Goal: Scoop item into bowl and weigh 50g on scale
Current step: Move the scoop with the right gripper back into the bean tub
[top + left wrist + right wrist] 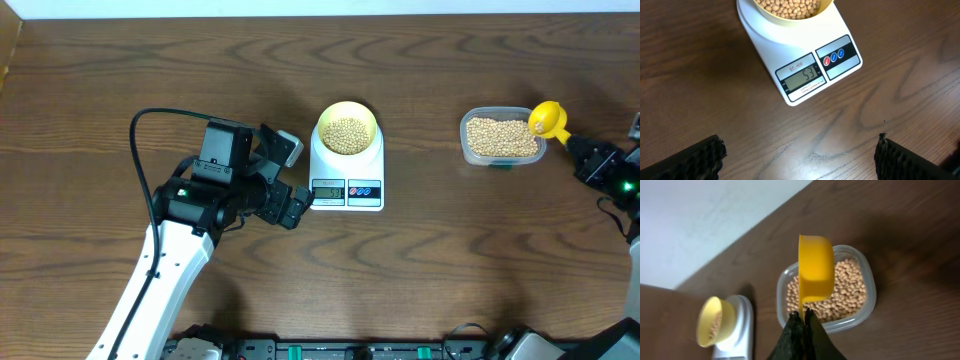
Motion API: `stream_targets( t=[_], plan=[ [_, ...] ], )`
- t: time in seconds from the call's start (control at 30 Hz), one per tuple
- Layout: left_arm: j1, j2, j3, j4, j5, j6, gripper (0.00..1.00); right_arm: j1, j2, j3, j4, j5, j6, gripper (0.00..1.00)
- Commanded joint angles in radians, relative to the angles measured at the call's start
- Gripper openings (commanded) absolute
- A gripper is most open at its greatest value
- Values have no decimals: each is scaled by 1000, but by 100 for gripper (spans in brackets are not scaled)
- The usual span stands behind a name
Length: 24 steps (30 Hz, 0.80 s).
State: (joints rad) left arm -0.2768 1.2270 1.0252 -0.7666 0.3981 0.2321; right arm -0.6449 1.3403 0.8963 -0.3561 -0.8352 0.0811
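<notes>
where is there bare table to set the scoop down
Bare wood between scale and tub, and the wood in front of the tub. Crowded: the scale's left side, by the left gripper, and the tub's right, by the scoop.

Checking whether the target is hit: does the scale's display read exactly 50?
No, the display on the scale shows 53, with the bowl of beans standing on its platform.

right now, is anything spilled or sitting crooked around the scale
Nothing spilled: no loose beans show on the brown wooden table. The pale yellow round bowl of tan beans sits squarely on the white digital kitchen scale. One oddity: its display appears to read 53, over the 50 target.
</notes>
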Motion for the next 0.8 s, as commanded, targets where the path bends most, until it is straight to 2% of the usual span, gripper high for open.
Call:
stream_targets(
  t=[0.0, 0.2, 0.33, 0.47, 0.63, 0.77],
  plan=[
    [-1, 2, 1, -3, 13, -8, 98, 63, -5, 3, -11, 135, -179, 1],
    [-1, 2, 1, -3, 13, -8, 98, 176, -5, 3, -35, 232, -292, 1],
    [-1, 2, 1, -3, 13, -8, 98, 303, -5, 3, -33, 442, -392, 1],
    [-1, 2, 1, -3, 13, -8, 98, 386, -5, 3, -33, 529, -498, 1],
    [-1, 2, 1, -3, 13, -8, 98, 475, -5, 3, -3, 681, -503, 1],
    [-1, 2, 1, -3, 13, -8, 98, 524, -5, 3, 12, 785, -631, 1]
  ],
)
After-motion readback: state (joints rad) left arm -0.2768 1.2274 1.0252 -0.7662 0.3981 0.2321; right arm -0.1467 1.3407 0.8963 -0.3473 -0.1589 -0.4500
